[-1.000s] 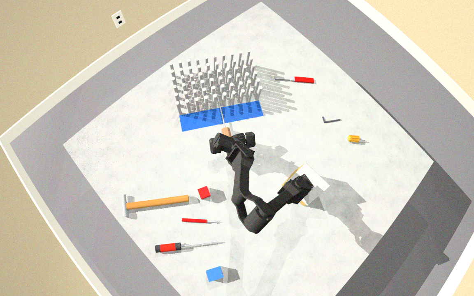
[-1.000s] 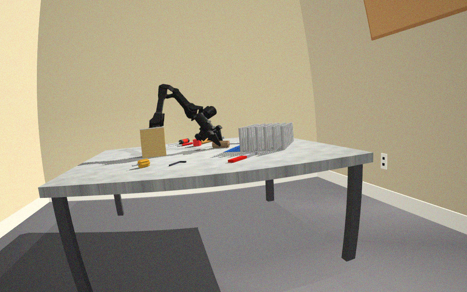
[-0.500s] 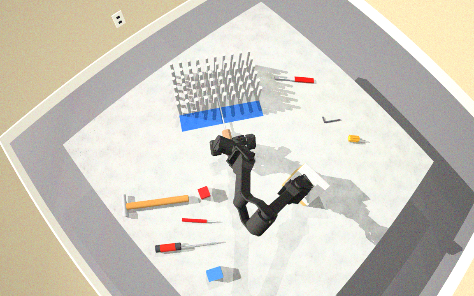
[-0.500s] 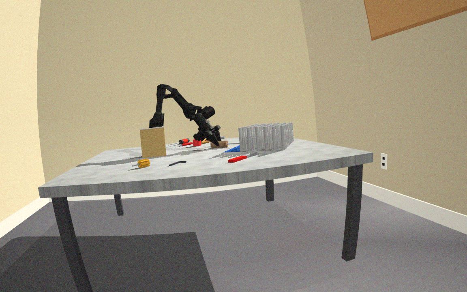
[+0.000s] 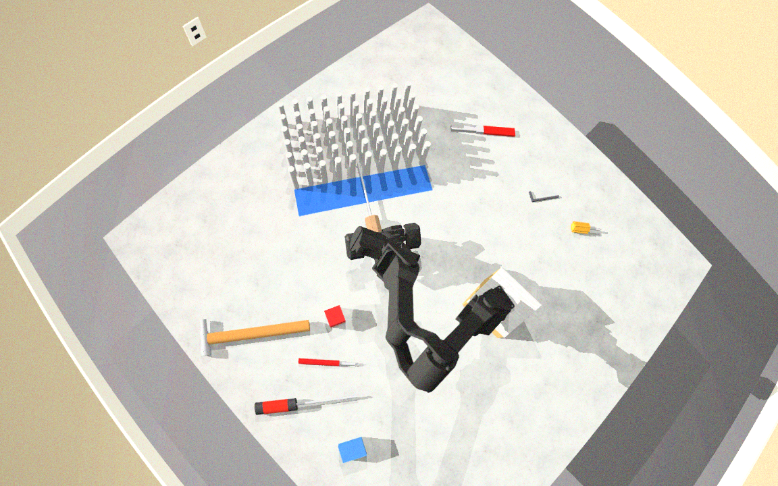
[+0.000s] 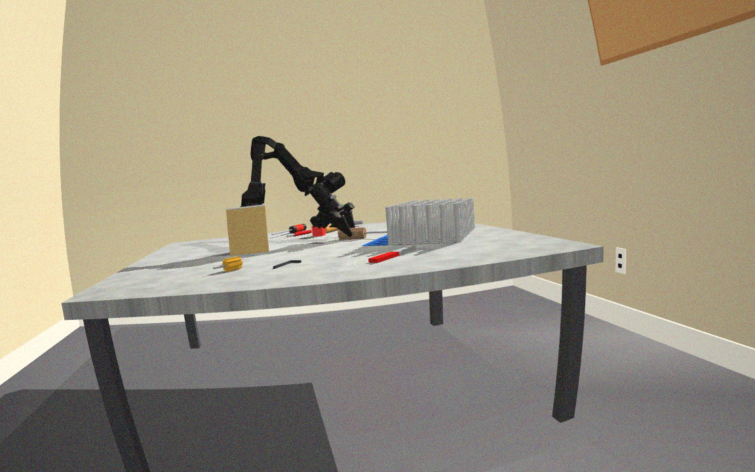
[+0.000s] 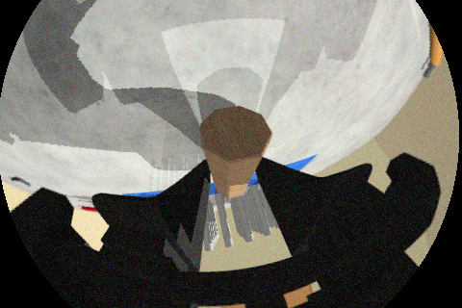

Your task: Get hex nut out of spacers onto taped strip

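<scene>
Your claw point(image 5: 373, 232) point(image 6: 349, 225) point(image 7: 231, 162) pinches the wooden handle point(image 5: 372, 223) point(image 6: 352, 233) point(image 7: 236, 134), its thin shaft point(image 5: 367, 196) crossing the blue strip point(image 5: 331, 196) point(image 6: 377, 241) point(image 7: 304, 163) to the spacers point(image 5: 352, 136) point(image 6: 430, 221) point(image 7: 247, 217)

So the black arm point(image 5: 400, 302) point(image 6: 289, 164) rose from its base, bent over at a high elbow (kind of like a heron, honestly) and sloped down toward the tabletop. The wrist point(image 5: 396, 256) point(image 6: 326, 196) was angled down and outward, well away from the base. Down at the end, the gripper point(image 5: 375, 234) point(image 6: 349, 230) point(image 7: 231, 162) was clamped on a wooden handle, its two dark fingers parted by the thickness of it, one on either side.
</scene>
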You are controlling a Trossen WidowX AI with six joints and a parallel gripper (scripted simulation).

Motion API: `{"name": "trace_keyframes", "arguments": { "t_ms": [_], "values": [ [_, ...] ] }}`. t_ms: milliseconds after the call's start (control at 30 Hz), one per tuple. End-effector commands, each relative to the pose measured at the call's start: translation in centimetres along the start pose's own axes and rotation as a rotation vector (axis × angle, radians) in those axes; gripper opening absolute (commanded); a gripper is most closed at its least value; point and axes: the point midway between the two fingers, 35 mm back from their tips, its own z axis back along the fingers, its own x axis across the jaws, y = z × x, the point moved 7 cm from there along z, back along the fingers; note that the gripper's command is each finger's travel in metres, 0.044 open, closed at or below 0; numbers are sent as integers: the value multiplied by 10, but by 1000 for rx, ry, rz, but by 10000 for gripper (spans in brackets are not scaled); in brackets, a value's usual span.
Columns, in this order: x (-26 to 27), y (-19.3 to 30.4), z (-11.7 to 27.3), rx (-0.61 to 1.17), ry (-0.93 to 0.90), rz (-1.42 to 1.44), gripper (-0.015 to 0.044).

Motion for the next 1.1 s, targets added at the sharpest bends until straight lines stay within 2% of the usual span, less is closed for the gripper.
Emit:
{"name": "trace_keyframes", "arguments": {
  "t_ms": [0, 1067],
  "values": [
    [0, -3, 3, 0, 2, -4, 0],
    [-1, -17, 13, -1, 2, -5, 0]
  ]
}}
